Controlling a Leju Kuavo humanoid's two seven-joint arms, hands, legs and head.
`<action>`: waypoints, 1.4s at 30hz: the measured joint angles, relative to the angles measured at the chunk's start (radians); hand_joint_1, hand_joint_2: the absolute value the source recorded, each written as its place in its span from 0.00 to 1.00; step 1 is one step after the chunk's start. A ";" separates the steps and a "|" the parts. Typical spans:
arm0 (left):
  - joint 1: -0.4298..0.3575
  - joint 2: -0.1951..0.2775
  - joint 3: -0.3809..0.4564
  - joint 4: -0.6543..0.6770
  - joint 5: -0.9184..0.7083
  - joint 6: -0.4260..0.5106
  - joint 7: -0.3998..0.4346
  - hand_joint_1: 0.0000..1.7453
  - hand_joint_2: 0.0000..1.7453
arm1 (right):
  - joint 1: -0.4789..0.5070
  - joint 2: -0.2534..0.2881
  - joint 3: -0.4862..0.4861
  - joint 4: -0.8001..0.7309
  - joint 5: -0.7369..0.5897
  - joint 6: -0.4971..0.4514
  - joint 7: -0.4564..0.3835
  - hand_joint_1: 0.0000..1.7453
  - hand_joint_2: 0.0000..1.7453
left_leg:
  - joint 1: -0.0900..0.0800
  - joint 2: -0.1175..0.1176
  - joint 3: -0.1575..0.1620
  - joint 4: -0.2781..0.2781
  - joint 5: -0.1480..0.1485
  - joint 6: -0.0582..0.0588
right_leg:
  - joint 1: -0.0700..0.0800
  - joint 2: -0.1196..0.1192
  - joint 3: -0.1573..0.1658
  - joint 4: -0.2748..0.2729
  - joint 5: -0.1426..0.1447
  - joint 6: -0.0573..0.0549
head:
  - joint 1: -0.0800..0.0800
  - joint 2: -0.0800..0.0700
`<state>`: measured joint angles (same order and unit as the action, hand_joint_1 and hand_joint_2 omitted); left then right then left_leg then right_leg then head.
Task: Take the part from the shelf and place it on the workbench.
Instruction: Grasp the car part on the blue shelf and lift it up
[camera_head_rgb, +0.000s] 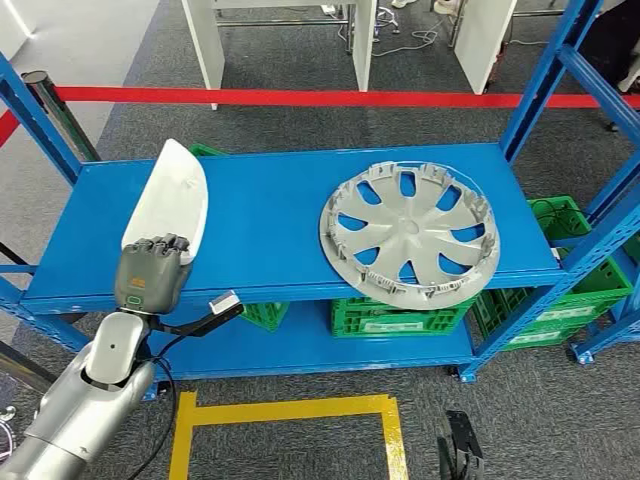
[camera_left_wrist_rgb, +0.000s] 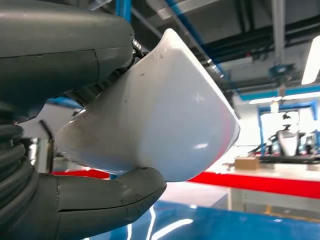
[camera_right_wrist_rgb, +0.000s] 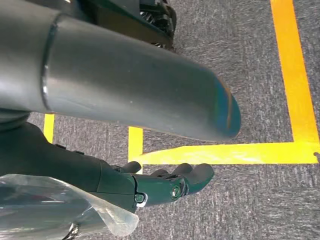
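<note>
A white curved plastic part (camera_head_rgb: 170, 195) is gripped by my left hand (camera_head_rgb: 149, 270) at the front left of the blue shelf (camera_head_rgb: 279, 215), its far end pointing away from me. In the left wrist view the white part (camera_left_wrist_rgb: 162, 120) lies between my thumb below and my fingers above. My right hand (camera_right_wrist_rgb: 166, 185) hangs over the grey carpet with its fingers apart and nothing in them.
A silver wheel cover (camera_head_rgb: 409, 232) lies on the right half of the shelf. Green crates (camera_head_rgb: 400, 318) stand on the lower level and to the right. Yellow floor tape (camera_head_rgb: 287, 412) marks a box in front of the shelf. A red barrier tape (camera_head_rgb: 302, 98) runs behind.
</note>
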<state>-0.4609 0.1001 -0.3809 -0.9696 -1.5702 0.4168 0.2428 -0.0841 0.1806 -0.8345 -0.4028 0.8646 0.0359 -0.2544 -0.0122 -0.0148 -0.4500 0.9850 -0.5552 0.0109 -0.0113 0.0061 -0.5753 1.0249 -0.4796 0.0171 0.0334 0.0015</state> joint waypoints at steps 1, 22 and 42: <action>0.000 0.001 -0.002 -0.003 0.000 0.000 -0.001 1.00 1.00 | -0.001 0.000 0.000 0.000 0.000 0.000 0.000 0.00 0.00 | 0.000 0.000 0.000 0.000 0.000 0.000 | 0.000 0.000 0.000 0.000 0.000 0.000 | 0.000 0.000; -0.007 0.015 -0.020 -0.054 0.000 0.006 -0.069 1.00 1.00 | -0.016 0.003 -0.026 0.001 0.013 0.013 -0.008 0.00 0.00 | -0.002 -0.001 -0.003 0.007 0.001 0.005 | -0.005 0.001 -0.001 -0.003 0.007 0.006 | 0.000 0.000; -0.012 0.132 -0.037 -0.148 0.000 -0.029 -0.044 1.00 1.00 | -0.030 0.014 -0.069 0.006 -0.007 0.013 -0.035 0.00 0.00 | 0.028 0.015 -0.076 0.087 -0.035 -0.035 | -0.025 -0.001 -0.065 0.047 0.014 0.003 | 0.002 0.000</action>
<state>-0.4733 0.2322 -0.4178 -1.1179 -1.5701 0.3874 0.1985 -0.1145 0.1949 -0.9031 -0.3967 0.8579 0.0492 -0.2899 0.0160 0.0001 -0.5263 1.0720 -0.5906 -0.0245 -0.0359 0.0055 -0.6398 1.0715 -0.4655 0.0204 0.0353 0.0017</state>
